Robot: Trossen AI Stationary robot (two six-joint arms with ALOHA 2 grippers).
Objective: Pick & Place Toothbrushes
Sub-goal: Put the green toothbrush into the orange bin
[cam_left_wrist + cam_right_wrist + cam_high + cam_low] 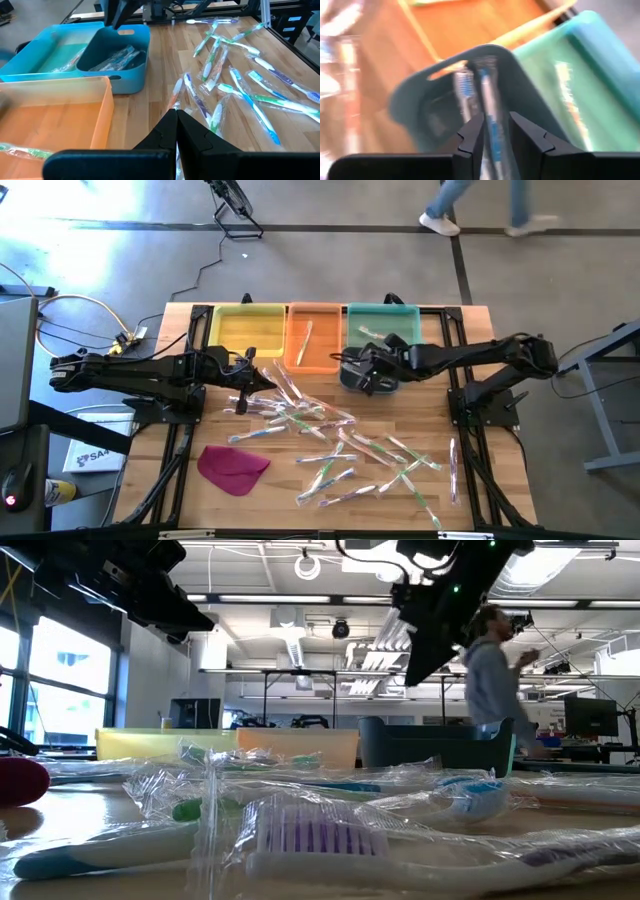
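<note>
Seen from above, the right gripper (368, 370) is hovering over the dark blue bin (352, 377), which sits on the table in front of the teal tray (382, 328). The left gripper (262, 378) is hanging nearest the loose toothbrushes (330, 442), which are fanning away from the bin across the table (180, 480).

At table level, wrapped brushes (330, 840) are crowding the foreground.

From the left wrist, its fingers (175, 131) are pressing together, empty, the pile lying just ahead.

From the right wrist, its fingers (472, 137) are standing slightly parted around a blue-handled toothbrush (492, 125), its long axis running lengthwise between them into the bin; whether they grip it cannot be told.
</note>
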